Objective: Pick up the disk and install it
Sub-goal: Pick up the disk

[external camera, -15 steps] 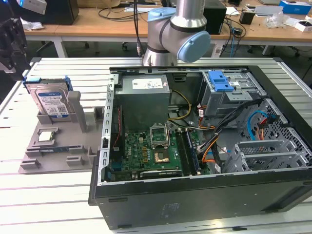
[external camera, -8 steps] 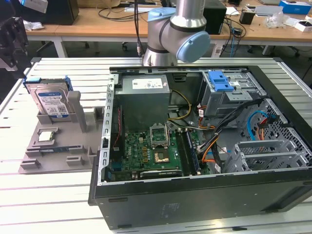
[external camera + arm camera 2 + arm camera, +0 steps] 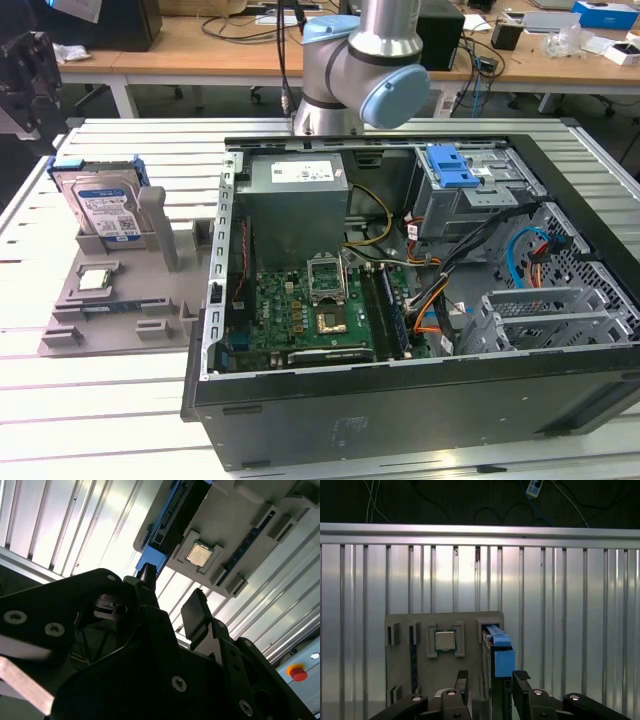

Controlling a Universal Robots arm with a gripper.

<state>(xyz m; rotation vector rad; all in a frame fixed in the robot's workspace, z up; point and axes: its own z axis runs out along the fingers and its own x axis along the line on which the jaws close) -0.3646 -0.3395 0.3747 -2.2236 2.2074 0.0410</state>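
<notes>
Gripper [image 3: 491,675], fingers [image 3: 521,692] apart and empty, in line above the disk [image 3: 501,655], upright in its gray holder [image 3: 420,680].

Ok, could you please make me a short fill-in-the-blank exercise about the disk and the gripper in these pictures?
1. The disk stands ____ in the gray holder.
2. The plastic frame around the disk is ____ in colour.
3. The gripper is ____ and holds nothing.

Missing words: upright; blue; open.
</notes>
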